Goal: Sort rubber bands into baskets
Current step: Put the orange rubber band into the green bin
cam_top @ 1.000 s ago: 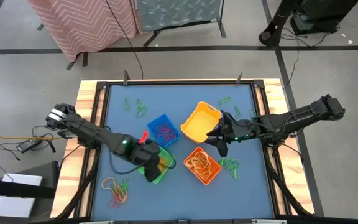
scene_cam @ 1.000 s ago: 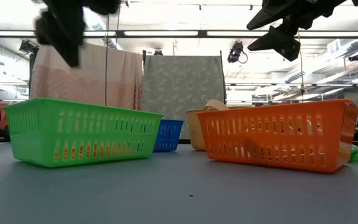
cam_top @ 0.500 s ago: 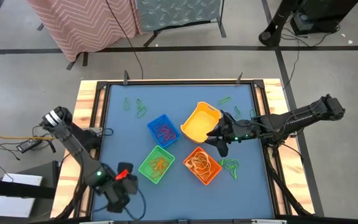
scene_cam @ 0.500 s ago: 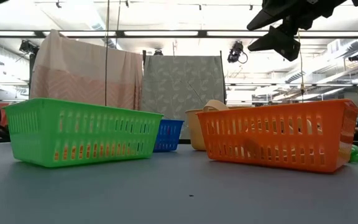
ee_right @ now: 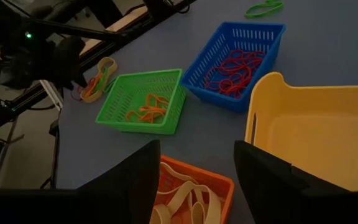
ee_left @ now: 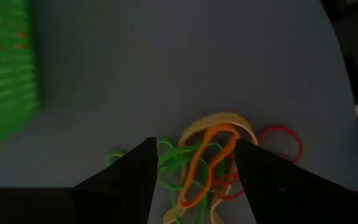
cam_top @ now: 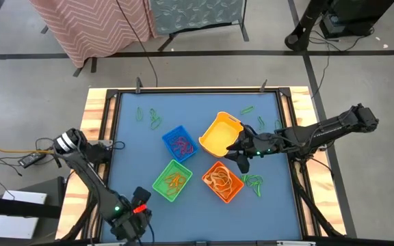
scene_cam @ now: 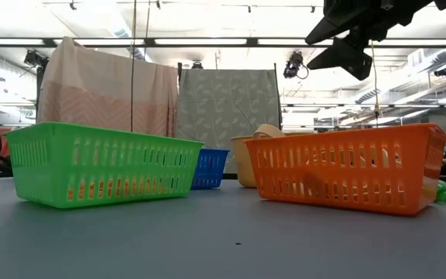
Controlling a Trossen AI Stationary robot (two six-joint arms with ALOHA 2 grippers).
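My left gripper (cam_top: 131, 217) hangs open at the table's near left over a loose pile of rubber bands (ee_left: 204, 163), orange, green, cream and red. One finger stands on either side of the pile. I cannot tell whether they touch it. My right gripper (cam_top: 241, 157) is open and empty above the gap between the yellow basket (cam_top: 217, 137) and the orange basket (cam_top: 234, 195). The blue basket (ee_right: 197, 59) holds red bands. The green basket (ee_right: 114, 102) holds orange bands. The orange basket holds cream bands.
Loose green bands (cam_top: 247, 109) lie by the orange basket's right side (cam_top: 253, 181), at the far left (cam_top: 147, 117) and behind the yellow basket. A raised black metal frame (cam_top: 94, 123) edges the blue table. Bare mat lies along the near edge.
My left gripper has swung from above the green basket toward the table's near edge and a little left, ending over the loose pile of bands. My right arm has kept nearly still.
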